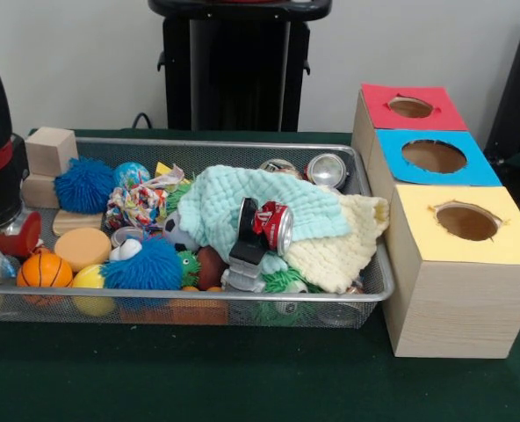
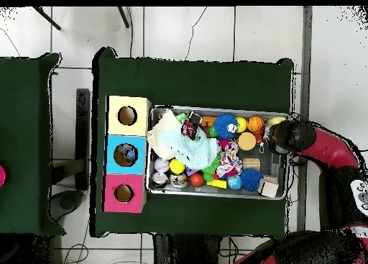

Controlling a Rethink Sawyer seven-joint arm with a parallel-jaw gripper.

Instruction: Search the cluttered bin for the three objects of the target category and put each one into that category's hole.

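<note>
cans remained in the wire bin (image 1: 379, 286): a red can (image 1: 276, 225) lay on the green cloth (image 1: 234, 207) mid-bin, two silver cans (image 1: 326, 170) at its far edge. sorting looked barely begun. gripper (image 2: 277, 139) was down in the bin's end; jaws unreadable.

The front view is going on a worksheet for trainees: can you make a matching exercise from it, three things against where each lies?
Things:
1. red soda can
2. orange basketball toy
3. wooden cube

Places:
A. far left corner of the mesh bin
B. on the pale green cloth
C. near left end of the bin

Pairs: 1-B, 2-C, 3-A
</note>
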